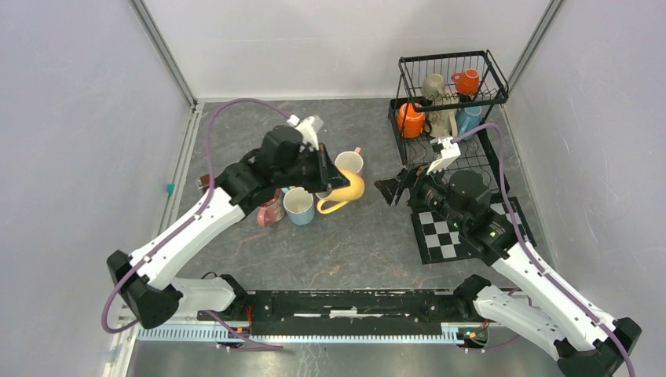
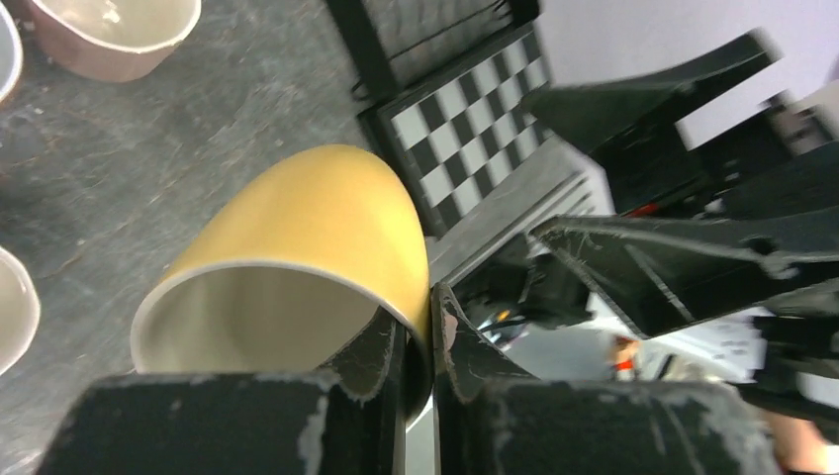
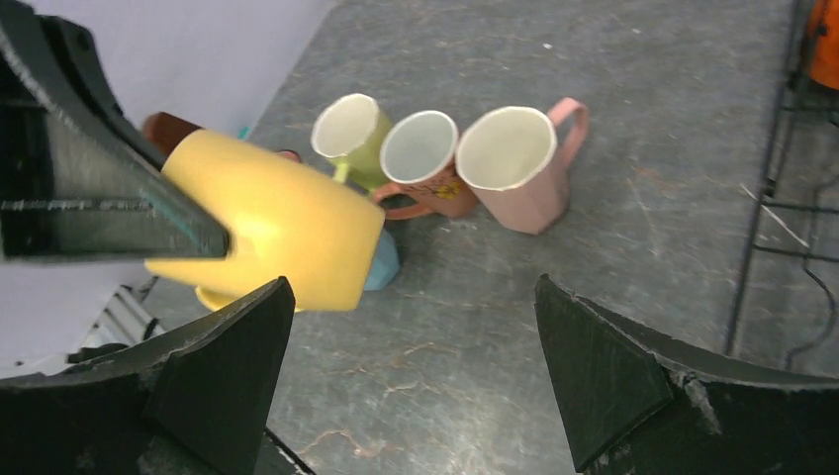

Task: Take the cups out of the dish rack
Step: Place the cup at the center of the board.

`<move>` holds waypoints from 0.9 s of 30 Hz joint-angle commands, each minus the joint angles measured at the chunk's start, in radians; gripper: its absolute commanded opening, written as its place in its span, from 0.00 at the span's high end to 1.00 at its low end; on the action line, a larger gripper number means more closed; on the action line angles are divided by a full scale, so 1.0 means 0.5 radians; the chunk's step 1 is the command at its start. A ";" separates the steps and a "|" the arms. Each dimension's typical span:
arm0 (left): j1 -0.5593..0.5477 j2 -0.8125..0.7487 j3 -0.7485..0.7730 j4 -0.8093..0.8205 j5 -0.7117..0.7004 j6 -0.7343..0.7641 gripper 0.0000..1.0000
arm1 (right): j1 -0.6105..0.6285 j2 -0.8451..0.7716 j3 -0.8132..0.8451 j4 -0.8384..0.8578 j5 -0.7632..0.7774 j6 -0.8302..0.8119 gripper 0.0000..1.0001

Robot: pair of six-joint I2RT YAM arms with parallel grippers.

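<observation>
One yellow mug is being pinched at its rim by the left gripper, one finger inside and one outside, jaws clamped on the wall. The mug is lying tipped on its side, raised, just beside the mugs grouped mid-table. Sitting upright there are a pink mug, a light blue mug and a reddish patterned mug. Five mugs are sitting in the dish rack at far right: grey-olive and orange up top, and orange, cream and light blue below. The right gripper is hovering empty, jaws wide apart, between the yellow mug and the rack, near the checkered mat.
</observation>
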 commanded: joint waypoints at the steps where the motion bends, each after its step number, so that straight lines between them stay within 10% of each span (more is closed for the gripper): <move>1: -0.184 0.208 0.328 -0.331 -0.299 0.469 0.98 | 0.008 0.041 0.142 -0.251 0.265 -0.113 0.02; 27: -0.340 1.154 0.712 -0.684 -0.830 0.746 0.98 | -0.005 -0.022 0.176 -0.472 0.549 -0.136 0.02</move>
